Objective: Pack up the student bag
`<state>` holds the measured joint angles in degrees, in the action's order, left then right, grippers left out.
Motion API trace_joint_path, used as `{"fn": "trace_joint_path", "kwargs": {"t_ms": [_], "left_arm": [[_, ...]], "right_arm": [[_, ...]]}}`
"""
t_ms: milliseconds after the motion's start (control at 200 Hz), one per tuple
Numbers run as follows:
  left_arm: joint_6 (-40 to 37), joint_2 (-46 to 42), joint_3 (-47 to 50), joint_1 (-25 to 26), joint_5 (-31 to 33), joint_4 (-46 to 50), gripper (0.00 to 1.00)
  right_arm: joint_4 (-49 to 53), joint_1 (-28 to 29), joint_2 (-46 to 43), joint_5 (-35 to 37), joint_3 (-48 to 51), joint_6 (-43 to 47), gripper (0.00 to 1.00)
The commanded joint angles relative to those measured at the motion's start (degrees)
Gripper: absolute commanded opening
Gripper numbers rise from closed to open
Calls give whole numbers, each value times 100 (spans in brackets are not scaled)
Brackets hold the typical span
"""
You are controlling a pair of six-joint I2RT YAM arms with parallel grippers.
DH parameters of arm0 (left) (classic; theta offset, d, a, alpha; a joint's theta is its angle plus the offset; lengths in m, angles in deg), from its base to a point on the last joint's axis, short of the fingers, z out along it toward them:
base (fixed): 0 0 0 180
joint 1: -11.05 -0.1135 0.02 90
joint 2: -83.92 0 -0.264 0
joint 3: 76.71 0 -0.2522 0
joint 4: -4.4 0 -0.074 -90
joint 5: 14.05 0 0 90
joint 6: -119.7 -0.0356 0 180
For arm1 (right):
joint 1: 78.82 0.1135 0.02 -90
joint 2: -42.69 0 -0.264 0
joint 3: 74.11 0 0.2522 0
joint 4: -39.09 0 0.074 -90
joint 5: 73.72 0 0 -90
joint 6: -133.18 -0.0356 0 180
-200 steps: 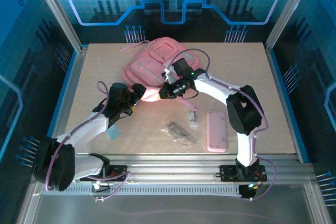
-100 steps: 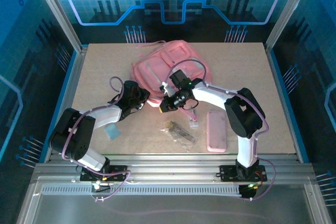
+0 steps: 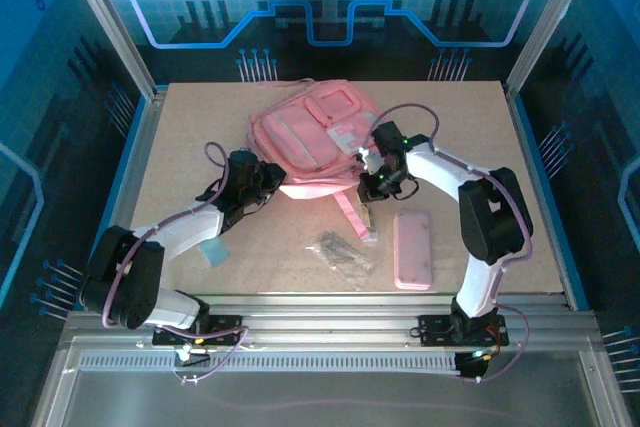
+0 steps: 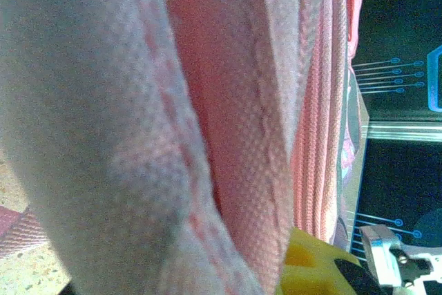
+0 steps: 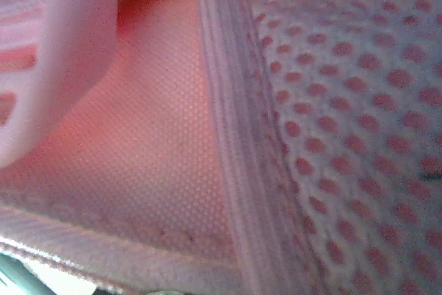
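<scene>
The student bag (image 3: 310, 135), a pink backpack with pale patches and zipped front pockets, lies on the surface (image 3: 190, 127) toward the middle of its far edge. One pink strap (image 3: 352, 209) trails from it toward the near edge.

The left gripper (image 3: 268, 179) is pressed against the bag's near-left edge. From the top camera its fingers are buried in fabric, and the left wrist camera gives only close pink weave of the bag (image 4: 228, 101), so I cannot tell whether it is released or clenched. The right gripper (image 3: 370, 183) sits at the bag's near-right edge, where the strap leaves it. The right wrist camera shows pink lining (image 5: 159, 143) beside a mesh panel (image 5: 345, 101), and its state cannot be told either.

A flat pink pencil case (image 3: 412, 249) lies near the surface's near edge, right of centre. A dark packet (image 3: 345, 253) lies just left of it, apart from it. A small pale blue piece (image 3: 212, 250) lies beside the left arm, toward the near-left corner.
</scene>
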<state>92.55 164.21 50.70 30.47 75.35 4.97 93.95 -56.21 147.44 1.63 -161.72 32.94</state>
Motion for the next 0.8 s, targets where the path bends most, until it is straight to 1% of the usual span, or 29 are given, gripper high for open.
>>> {"fn": "trace_joint_path", "kwargs": {"t_ms": [0, 140, 200, 225, 265, 310, 330, 365, 395, 445, 510, 525, 540, 565, 680, 795], "left_arm": [[-382, -315, 62, -281, 784, 84, 0], [-418, -282, 7, -282, 746, 143, 0], [-469, -286, -18, -281, 730, 176, 0], [-493, -286, -43, -281, 699, 198, 0], [-501, -272, -95, -271, 649, 266, 0], [-473, -229, -120, -240, 590, 282, 12], [-458, -206, -131, -225, 554, 281, 23], [-414, -175, -140, -206, 474, 294, 45], [-369, -155, -149, -187, 405, 337, 59], [-342, -169, -158, -176, 378, 476, 72], [-389, -292, -133, -182, 468, 733, 88], [-424, -335, -126, -176, 493, 797, 91], [-466, -383, -111, -175, 530, 864, 96], [-559, -469, -109, -177, 594, 1002, 99], [-1102, -922, -185, -175, 922, 1706, 99], [-1656, -1328, -197, -177, 1223, 2094, 99]], "right_arm": [[593, -560, -273, 1627, -91, -410, 0], [381, -521, -294, 1569, -288, -522, 0], [329, -521, -316, 1322, -333, -477, 0], [266, -521, -364, 1123, -306, -442, 5], [175, -522, -433, 764, -256, -381, 20], [130, -521, -525, 425, -199, -328, 35], [119, -521, -575, 287, -160, -310, 41], [100, -520, -670, 101, -95, -296, 49], [90, -521, -766, 37, -27, -322, 53], [87, -543, -923, -11, 73, -385, 58], [74, -566, -1117, -85, 188, -487, 59], [73, -578, -1147, -103, 208, -509, 59], [79, -581, -1178, -116, 219, -539, 59], [71, -576, -1221, -132, 234, -585, 60], [-176, -504, -1345, -279, 282, -855, 60], [-606, -297, -1255, -237, 237, -1100, 61]]}}
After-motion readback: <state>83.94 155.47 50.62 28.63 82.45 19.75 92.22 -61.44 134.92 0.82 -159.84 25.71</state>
